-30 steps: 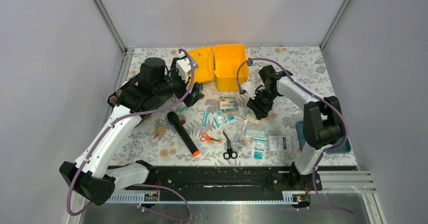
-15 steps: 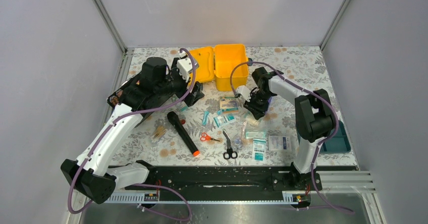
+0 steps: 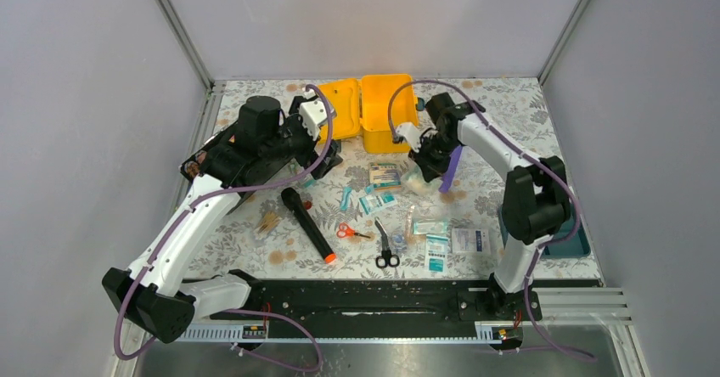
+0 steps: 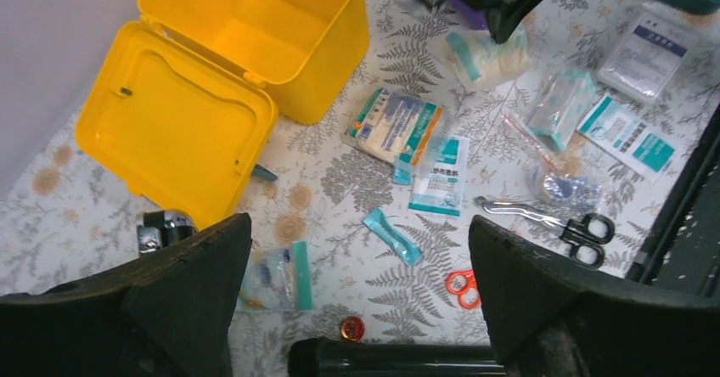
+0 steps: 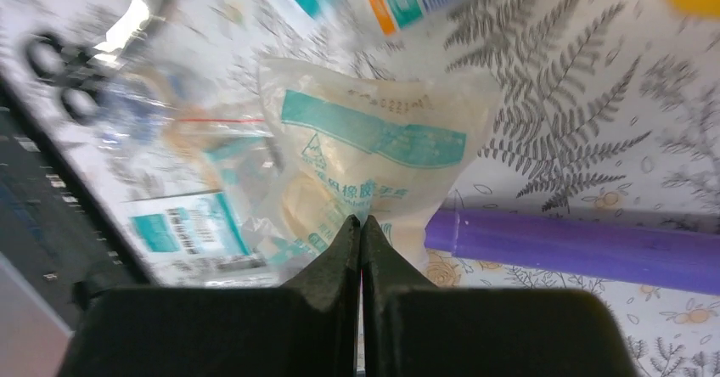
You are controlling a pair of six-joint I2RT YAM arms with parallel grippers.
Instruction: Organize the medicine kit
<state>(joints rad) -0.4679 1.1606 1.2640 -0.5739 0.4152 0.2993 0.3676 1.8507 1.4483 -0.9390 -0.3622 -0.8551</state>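
The medicine kit is a yellow box lying open at the back of the table, its lid flat to its left; the left wrist view shows it as the yellow box too. My right gripper hangs just in front of the box, shut on the edge of a translucent packet with teal print. That packet dangles below the fingers. My left gripper stands wide open above the table in front of the lid, holding nothing.
Loose supplies lie on the floral cloth: a bandage box, teal sachets, red scissors, black scissors, a black flashlight, flat packets. A purple stick lies under the right wrist. A teal tray sits far right.
My right gripper has shut on the translucent packet and moved back and left toward the yellow box. The left arm has barely moved.
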